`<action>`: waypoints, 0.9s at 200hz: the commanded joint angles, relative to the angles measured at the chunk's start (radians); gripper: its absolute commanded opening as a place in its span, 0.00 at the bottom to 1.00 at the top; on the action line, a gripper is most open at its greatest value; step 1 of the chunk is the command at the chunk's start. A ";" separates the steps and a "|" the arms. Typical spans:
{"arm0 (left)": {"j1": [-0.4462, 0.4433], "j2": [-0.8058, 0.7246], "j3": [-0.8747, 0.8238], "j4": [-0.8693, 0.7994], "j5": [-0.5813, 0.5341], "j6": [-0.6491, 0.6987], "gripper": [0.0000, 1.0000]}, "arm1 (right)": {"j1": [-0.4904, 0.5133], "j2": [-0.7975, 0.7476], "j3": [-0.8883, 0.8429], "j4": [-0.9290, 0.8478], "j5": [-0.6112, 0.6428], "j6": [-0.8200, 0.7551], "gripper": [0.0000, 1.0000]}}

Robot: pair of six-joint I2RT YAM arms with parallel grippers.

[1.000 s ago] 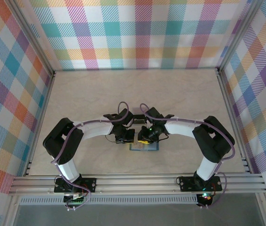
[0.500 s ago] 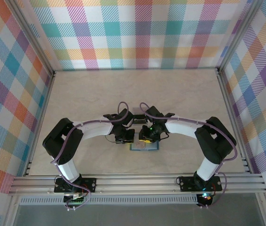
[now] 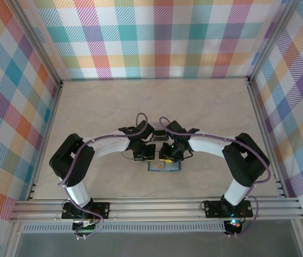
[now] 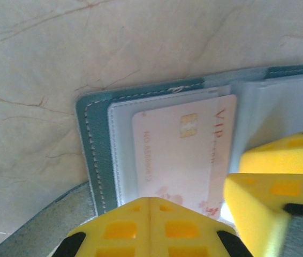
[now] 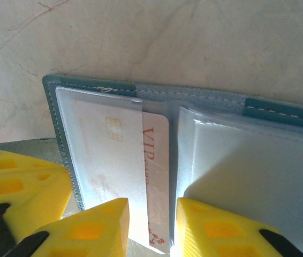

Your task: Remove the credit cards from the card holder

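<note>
Left arm [image 3: 106, 145] and right arm [image 3: 210, 143] bend inward, left claw [image 4: 149, 215] shut beside right claw [image 5: 151, 214], its jaws slightly apart.

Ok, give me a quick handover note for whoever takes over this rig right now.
Left gripper: shut, tips at the near edge of the open card holder.
Right gripper: open, fingers astride the exposed strip of the VIP card.
The card sits in a clear sleeve, partly out toward the spine.
Done: holder open, card partly out.
Left: pull it free; check other sleeves, contents unclear.
</note>
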 commanded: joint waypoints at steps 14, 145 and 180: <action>-0.002 0.050 0.018 -0.061 -0.008 0.031 0.00 | -0.003 0.024 -0.009 0.030 -0.029 -0.016 0.28; -0.008 0.078 0.015 -0.080 -0.027 0.041 0.00 | -0.013 0.032 -0.053 0.102 -0.067 -0.034 0.28; -0.009 0.079 0.017 -0.080 -0.027 0.041 0.00 | -0.033 0.007 -0.124 0.264 -0.173 0.016 0.26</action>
